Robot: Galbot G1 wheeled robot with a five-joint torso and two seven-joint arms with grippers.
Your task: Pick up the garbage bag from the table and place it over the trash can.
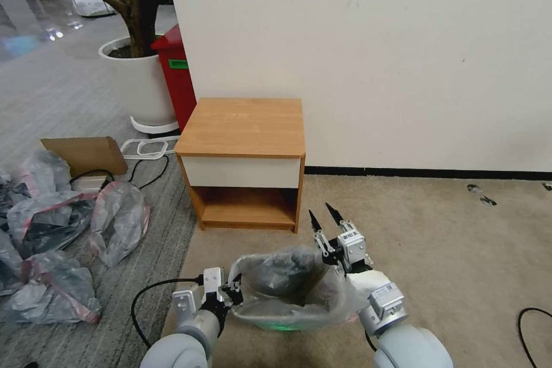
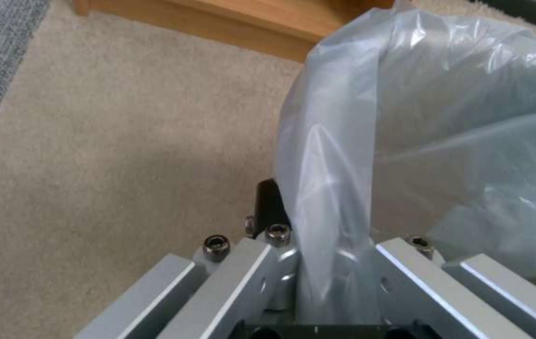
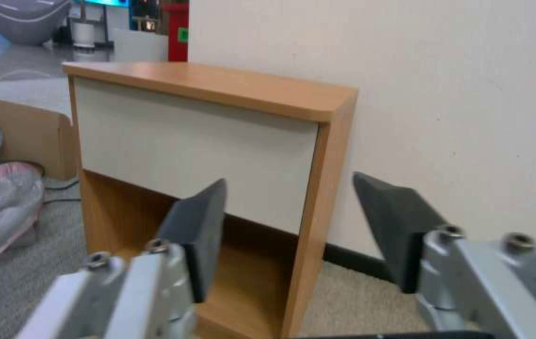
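Observation:
The garbage bag (image 1: 287,284), thin grey translucent plastic, stands puffed open on the carpet in front of the table (image 1: 241,126). The trash can is hidden under it. My left gripper (image 1: 233,294) is at the bag's left edge, shut on a fold of the plastic. In the left wrist view the garbage bag (image 2: 406,117) runs down between the jaws of the left gripper (image 2: 328,226). My right gripper (image 1: 321,213) is at the bag's far right edge, open, with nothing between its black fingers. In the right wrist view the right gripper (image 3: 288,181) points at the table (image 3: 218,84).
Several bulky grey bags (image 1: 115,218) with dark contents lie on the grey floor to the left, beside a cardboard box (image 1: 86,152). A red bin (image 1: 175,75) and a white planter (image 1: 138,83) stand behind the table. A black cable (image 1: 532,322) lies at the right.

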